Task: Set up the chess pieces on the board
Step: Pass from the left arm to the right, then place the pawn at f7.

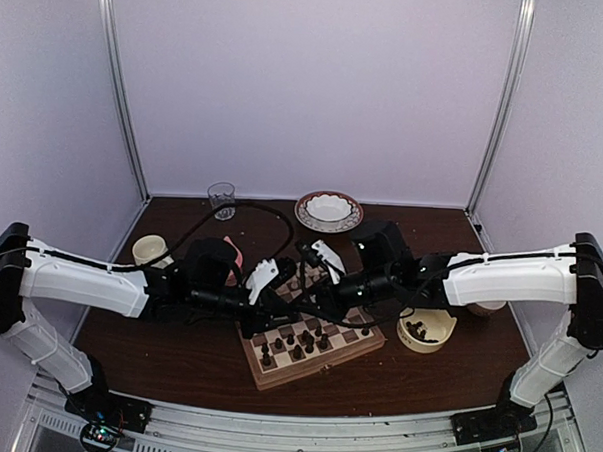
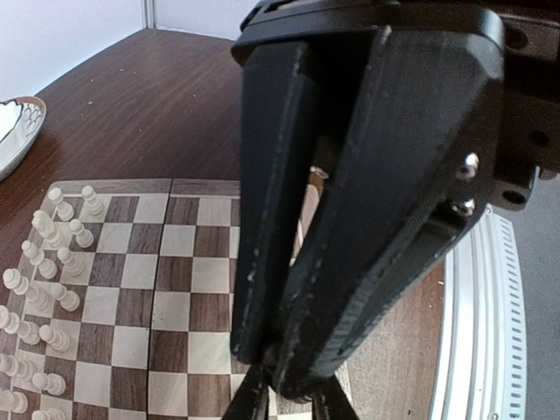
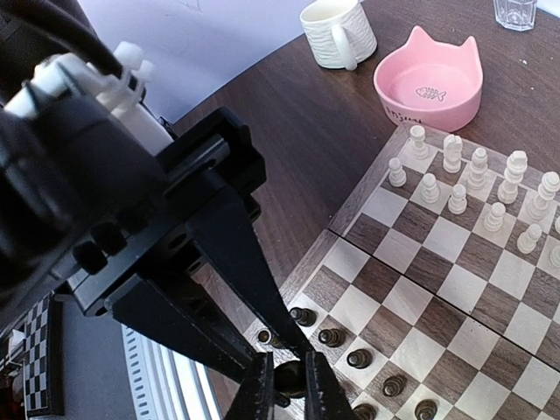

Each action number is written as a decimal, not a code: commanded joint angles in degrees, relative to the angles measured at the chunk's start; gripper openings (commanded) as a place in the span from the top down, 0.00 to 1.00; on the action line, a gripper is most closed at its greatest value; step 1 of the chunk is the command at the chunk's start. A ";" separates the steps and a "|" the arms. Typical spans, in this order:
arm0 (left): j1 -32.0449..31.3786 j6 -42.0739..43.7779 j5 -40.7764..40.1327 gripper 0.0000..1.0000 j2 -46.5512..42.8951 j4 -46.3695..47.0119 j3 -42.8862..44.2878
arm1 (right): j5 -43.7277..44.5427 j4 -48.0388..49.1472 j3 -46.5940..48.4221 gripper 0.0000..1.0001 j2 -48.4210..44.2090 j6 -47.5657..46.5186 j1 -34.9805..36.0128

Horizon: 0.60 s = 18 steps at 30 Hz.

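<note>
The right gripper [image 3: 289,389] is seen clenched on a dark chess piece [image 3: 289,376], which is pinched between its two fingertips in the air above the board [image 3: 464,284]. The left gripper [image 2: 287,394] is drawn shut as well, and its fingertips are brought together at the same spot, tip to tip with the right one. Whether the piece is also gripped by the left cannot be told, as the contact is hidden. The piece is held well clear of the board.

Other dark chess pieces [image 3: 331,337] are lined up in a row along one edge of the board, with more scattered over the squares behind them. The pale chessmen [image 3: 455,175] are set in two rows on the opposite side of the board.

Beyond the board's pale side, a pink cat-eared bowl [image 3: 429,79] is placed near its corner. A cream mug [image 3: 337,31] and a clear glass [image 3: 516,13] are found further from the board. A patterned plate [image 1: 328,211] is set well behind the board, and a cream bowl [image 1: 426,344] is placed to the right of the board, with dark shapes seen inside it.
</note>
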 commanded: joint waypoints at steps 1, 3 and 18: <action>-0.50 0.49 -1.71 0.79 -0.44 0.87 1.48 | 3.61 0.27 0.42 0.95 -2.29 -0.92 0.24; -0.51 0.08 -2.52 0.67 -1.32 0.27 1.25 | 4.94 -1.05 -0.10 0.95 -3.25 -1.45 0.24; -0.39 -2.47 -14.99 0.32 -11.33 4.77 -6.04 | 25.20 -1.84 -11.78 0.97 -10.12 -6.72 -0.02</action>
